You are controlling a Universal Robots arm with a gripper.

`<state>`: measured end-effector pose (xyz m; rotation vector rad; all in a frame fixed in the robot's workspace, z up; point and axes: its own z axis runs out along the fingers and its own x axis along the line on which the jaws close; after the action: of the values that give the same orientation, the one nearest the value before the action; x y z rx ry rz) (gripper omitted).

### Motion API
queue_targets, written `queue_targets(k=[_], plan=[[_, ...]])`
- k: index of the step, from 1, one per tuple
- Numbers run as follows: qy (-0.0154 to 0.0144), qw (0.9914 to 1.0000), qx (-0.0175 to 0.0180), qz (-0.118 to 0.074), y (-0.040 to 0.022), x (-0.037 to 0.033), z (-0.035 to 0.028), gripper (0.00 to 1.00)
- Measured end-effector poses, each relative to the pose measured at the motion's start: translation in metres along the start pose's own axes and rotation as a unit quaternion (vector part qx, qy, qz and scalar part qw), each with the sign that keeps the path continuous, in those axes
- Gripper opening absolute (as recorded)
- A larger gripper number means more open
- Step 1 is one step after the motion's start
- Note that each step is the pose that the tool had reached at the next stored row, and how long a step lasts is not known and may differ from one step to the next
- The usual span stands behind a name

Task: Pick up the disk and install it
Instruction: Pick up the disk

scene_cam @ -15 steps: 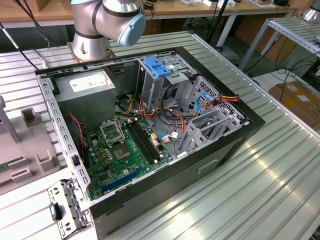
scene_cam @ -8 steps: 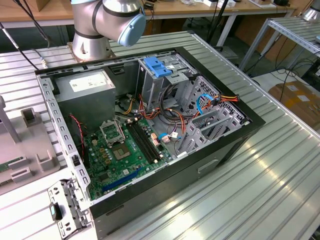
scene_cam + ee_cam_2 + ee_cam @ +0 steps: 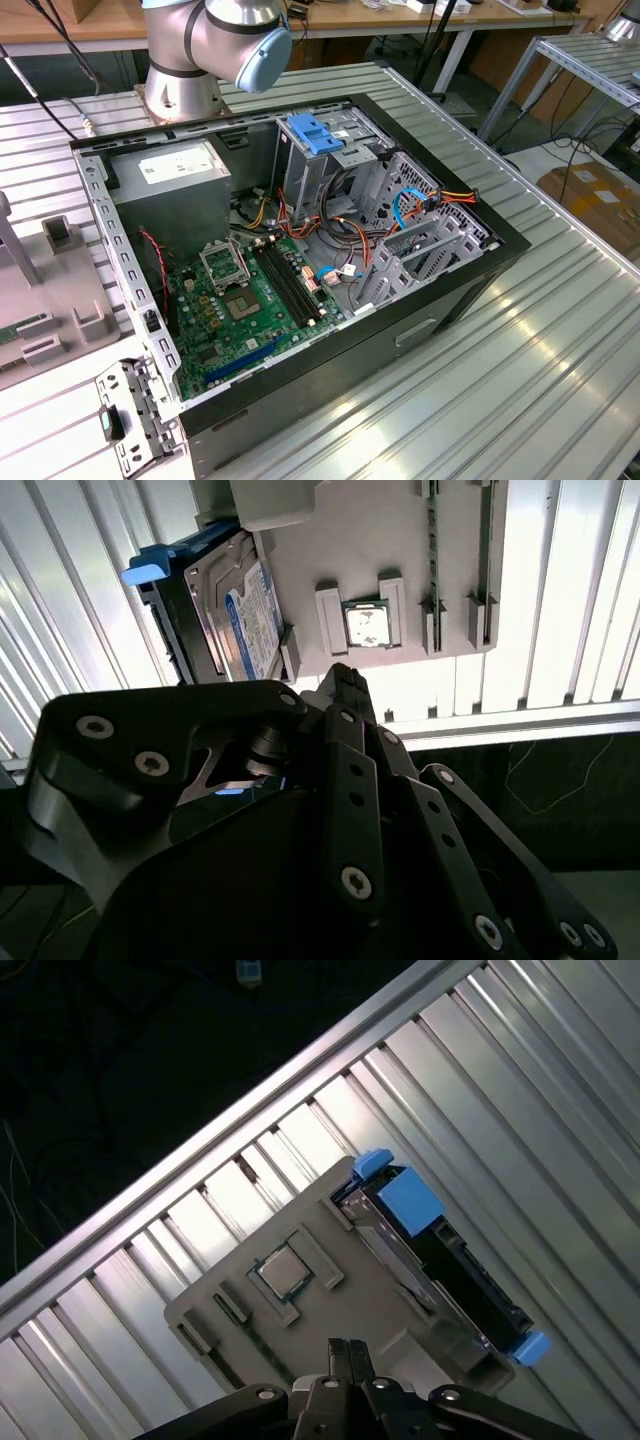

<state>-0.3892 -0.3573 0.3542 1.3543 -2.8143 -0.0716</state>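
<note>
While the gripper [image 3: 347, 1346] hangs closed and empty over the grey fixture [image 3: 312, 1222], the disk [image 3: 445, 1265] stands on edge in the fixture's side slot, its long axis lying along that side.

Open black computer case [image 3: 420, 335] lying on ribbed aluminium table [image 3: 560, 380]. Inside: grey power supply [image 3: 170, 185] with white sticker toward the exterior view's left, green motherboard [image 3: 240, 310] just beside it, light-blue slotted bracket [image 3: 315, 133] on top of the drive cage, orange and red cables [image 3: 350, 225] tangled between. In both wrist views, grey fixture plate [image 3: 310, 1220] [image 3: 400, 540] flat on the slats, square processor chip [image 3: 285, 1272] [image 3: 365, 623] seated in its recess.
</note>
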Motion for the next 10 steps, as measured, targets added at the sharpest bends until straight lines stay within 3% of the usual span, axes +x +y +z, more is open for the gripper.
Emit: queue_targets(k=[7,9,10], plan=[[0.0014,0.99957,-0.0001,-0.029,0.0,0.0,0.0,0.11],[0.0043,0.99622,-0.0004,-0.087,0.0,0.0,0.0,0.11],[0.0048,0.99518,-0.0004,-0.098,0.0,0.0,0.0,0.11]])
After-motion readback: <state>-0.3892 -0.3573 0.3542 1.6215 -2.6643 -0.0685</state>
